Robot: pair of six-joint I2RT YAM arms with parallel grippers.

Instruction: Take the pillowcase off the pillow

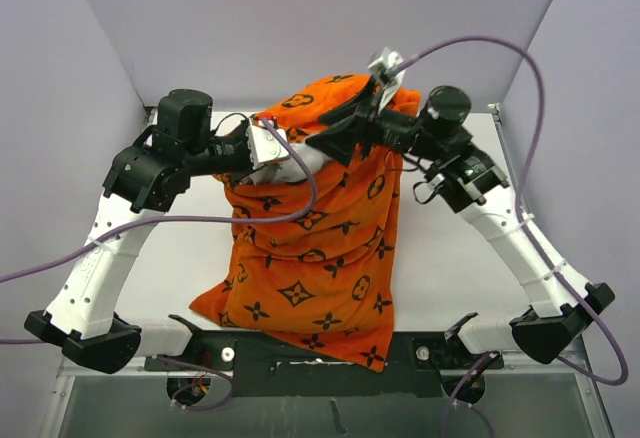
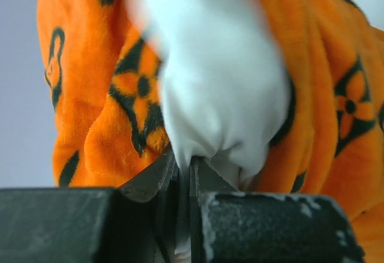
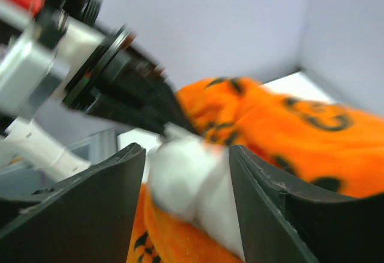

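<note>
Pinching bared white pillow (image 2: 222,77) corner with left gripper (image 2: 185,176), fingers shut on cloth, likely as anchor. Straddling same corner with right gripper (image 3: 186,185), fingers apart, unclamped. Noting pillowcase (image 1: 320,258) mostly on, hanging between arms.

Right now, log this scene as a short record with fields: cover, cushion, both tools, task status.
cover: plush bright-orange black-patterned pillowcase, on the cushion, near end lying on the white table
cushion: plump off-white fabric pillow, one corner poking out of the cover's opening
left tool: shut, pinching the pillow's white corner
right tool: open, white pillow fabric between its fingers
task status: pillowcase not yet off the pillow
</note>
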